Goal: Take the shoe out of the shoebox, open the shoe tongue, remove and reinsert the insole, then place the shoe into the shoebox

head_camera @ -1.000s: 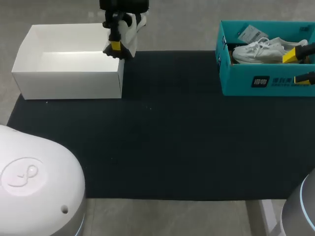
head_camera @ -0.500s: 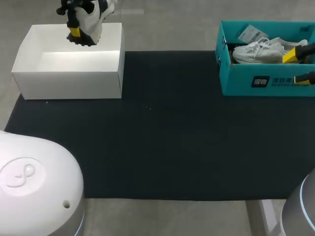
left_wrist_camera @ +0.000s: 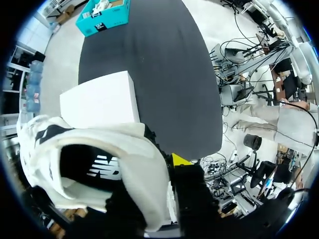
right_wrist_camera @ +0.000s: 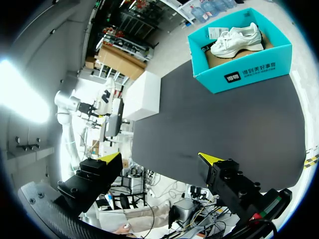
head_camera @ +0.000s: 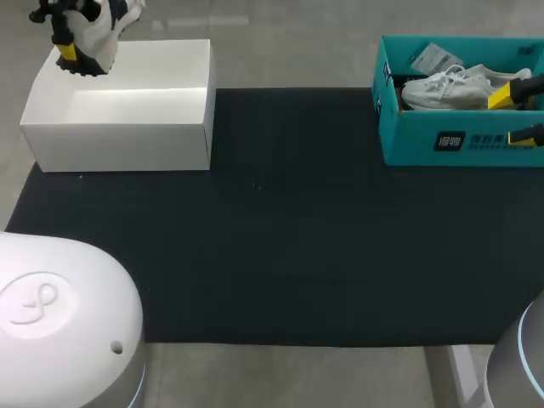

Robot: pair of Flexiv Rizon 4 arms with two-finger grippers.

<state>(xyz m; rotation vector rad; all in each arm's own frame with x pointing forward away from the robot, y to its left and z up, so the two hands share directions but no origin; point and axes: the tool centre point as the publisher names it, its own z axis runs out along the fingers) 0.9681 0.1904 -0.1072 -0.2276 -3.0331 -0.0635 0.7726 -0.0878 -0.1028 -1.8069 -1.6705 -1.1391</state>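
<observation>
The left end effector (head_camera: 72, 51) holds a white-and-black fabric trainer (head_camera: 100, 27) aloft by the far left corner of the open white cardboard shoebox (head_camera: 127, 140). The trainer looks light, with a soft upper and a stiffer rubber sole, so the heel or sole edge seems the safest hold. The right end effector (right_wrist_camera: 159, 158) gapes wide beside a teal cardboard box (head_camera: 408, 140) holding 1 white laced sneaker (head_camera: 446, 87) on the matte black worktop (head_camera: 297, 238).
</observation>
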